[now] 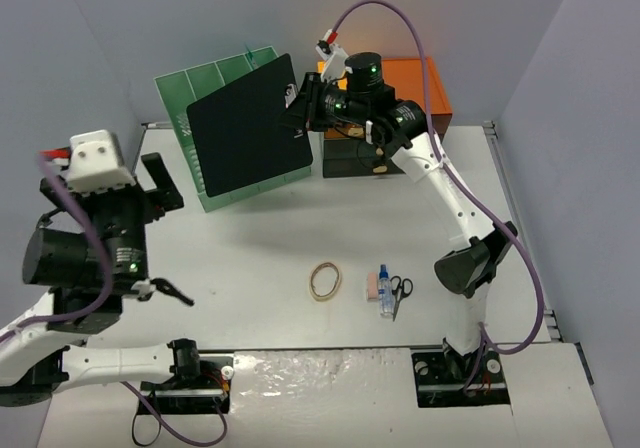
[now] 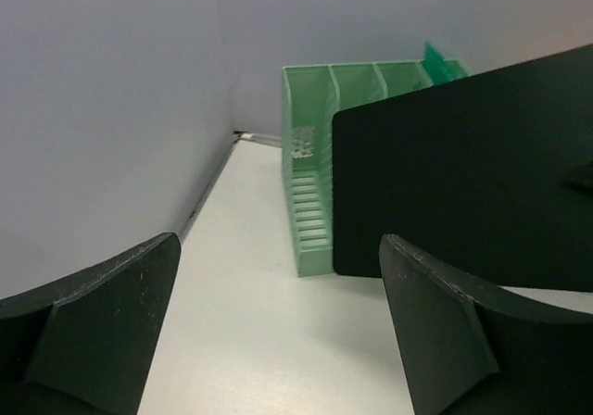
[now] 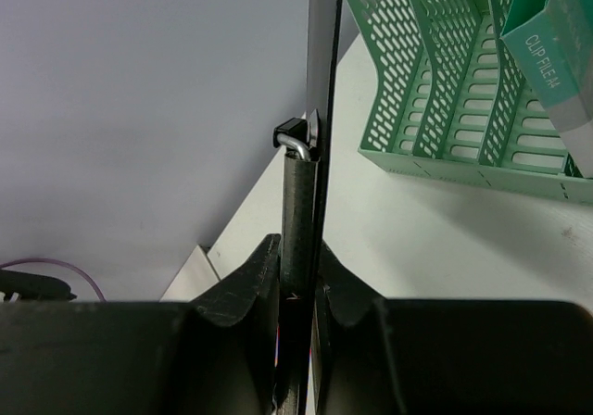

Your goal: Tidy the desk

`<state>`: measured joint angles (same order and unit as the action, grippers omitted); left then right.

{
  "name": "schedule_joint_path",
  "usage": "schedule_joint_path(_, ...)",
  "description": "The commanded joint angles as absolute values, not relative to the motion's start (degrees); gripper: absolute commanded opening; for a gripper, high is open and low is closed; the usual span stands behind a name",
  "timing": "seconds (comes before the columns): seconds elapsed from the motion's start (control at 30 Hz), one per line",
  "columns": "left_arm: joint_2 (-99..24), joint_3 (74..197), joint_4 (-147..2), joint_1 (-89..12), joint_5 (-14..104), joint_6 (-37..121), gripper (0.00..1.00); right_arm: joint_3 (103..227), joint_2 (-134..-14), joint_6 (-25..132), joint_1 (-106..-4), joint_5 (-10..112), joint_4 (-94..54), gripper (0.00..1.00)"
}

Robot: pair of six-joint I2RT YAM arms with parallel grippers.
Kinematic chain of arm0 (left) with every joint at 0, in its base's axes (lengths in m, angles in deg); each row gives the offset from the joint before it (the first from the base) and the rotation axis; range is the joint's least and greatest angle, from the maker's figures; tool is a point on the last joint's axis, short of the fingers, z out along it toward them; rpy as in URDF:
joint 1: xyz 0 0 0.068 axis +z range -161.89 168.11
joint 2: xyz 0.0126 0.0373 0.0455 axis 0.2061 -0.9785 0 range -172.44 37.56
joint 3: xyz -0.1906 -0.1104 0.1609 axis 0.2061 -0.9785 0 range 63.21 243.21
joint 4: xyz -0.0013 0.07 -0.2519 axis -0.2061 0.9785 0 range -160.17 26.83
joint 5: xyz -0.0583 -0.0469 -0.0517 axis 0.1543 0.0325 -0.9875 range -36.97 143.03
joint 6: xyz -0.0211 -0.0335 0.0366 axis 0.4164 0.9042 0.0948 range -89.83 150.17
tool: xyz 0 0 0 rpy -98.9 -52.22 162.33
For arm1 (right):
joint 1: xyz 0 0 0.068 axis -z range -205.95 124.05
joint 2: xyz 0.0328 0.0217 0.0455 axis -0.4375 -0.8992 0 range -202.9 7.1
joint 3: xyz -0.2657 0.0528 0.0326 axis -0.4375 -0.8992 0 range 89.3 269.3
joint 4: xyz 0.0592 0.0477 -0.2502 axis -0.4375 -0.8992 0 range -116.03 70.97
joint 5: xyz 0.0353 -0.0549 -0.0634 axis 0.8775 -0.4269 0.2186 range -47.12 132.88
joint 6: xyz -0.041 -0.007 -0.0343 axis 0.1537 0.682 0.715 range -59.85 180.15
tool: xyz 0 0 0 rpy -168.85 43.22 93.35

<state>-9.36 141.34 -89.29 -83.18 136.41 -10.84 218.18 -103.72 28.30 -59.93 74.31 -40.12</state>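
Note:
The desk [image 1: 250, 258] is a plain white tabletop. My right gripper [image 1: 300, 103] is shut on the clip edge of a black clipboard [image 1: 248, 128] and holds it tilted in the air in front of the green file rack [image 1: 215, 73]. In the right wrist view the clipboard [image 3: 320, 81] stands edge-on between my pads [image 3: 250, 281], with the rack [image 3: 463, 91] to the right. My left gripper [image 1: 165, 188] is open and empty above the desk's left side. In the left wrist view the clipboard [image 2: 463, 174] covers part of the rack [image 2: 310, 183].
An orange-and-dark cabinet [image 1: 400, 98] stands at the back right behind my right arm. A roll of tape, a pink eraser [image 1: 371, 287], a small bottle [image 1: 385, 293] and scissors [image 1: 400, 293] lie at the front middle. A green "clip file" box [image 3: 556, 54] sits in the rack.

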Motion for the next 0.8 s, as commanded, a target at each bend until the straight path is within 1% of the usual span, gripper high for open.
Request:
schedule_joint_path(0.0,-4.3,148.0,-72.3,-87.1,139.6,16.5,0.86,221.3,-104.3,29.7,-60.5,72.8,-35.8,0.0)
schedule_joint_path(0.03,-4.0,149.9,-70.3,-87.5,139.6,19.4,0.86,221.5,-104.5,29.8,-60.6,72.6,-35.8,0.0)
schedule_joint_path(0.17,-6.9,155.9,-67.6,-92.6,143.8,17.6,0.86,222.9,-105.7,30.5,-61.1,70.9,-35.9,0.0)
schedule_joint_path(0.23,-9.3,157.9,-71.0,-96.1,148.6,12.4,0.86,223.6,-106.2,30.7,-61.3,69.4,-36.1,0.0)
schedule_joint_path(0.3,-11.4,159.3,-71.5,-96.2,151.1,8.1,0.86,224.7,-106.7,30.8,-61.4,68.0,-36.2,0.0)
schedule_joint_path(0.33,-12.3,159.3,-73.5,-95.5,151.2,5.0,0.86,225.4,-107.0,31.0,-61.4,67.1,-36.3,0.0)
schedule_joint_path(0.4,-13.8,158.0,-82.8,-93.5,151.1,-4.5,0.86,226.7,-107.4,31.9,-61.5,65.2,-36.7,0.0)
schedule_joint_path(0.53,-18.0,159.9,-78.7,-90.3,151.1,-8.3,0.86,227.2,-107.0,33.7,-61.6,61.9,-37.4,0.0)
schedule_joint_path(0.63,-21.5,161.8,-79.0,-85.6,150.0,-14.1,0.86,227.3,-106.5,34.8,-61.6,60.4,-38.0,0.0)
schedule_joint_path(0.77,-25.6,163.7,-86.9,-78.7,146.1,-29.3,0.86,226.9,-105.7,37.0,-61.6,57.8,-39.3,0.0)
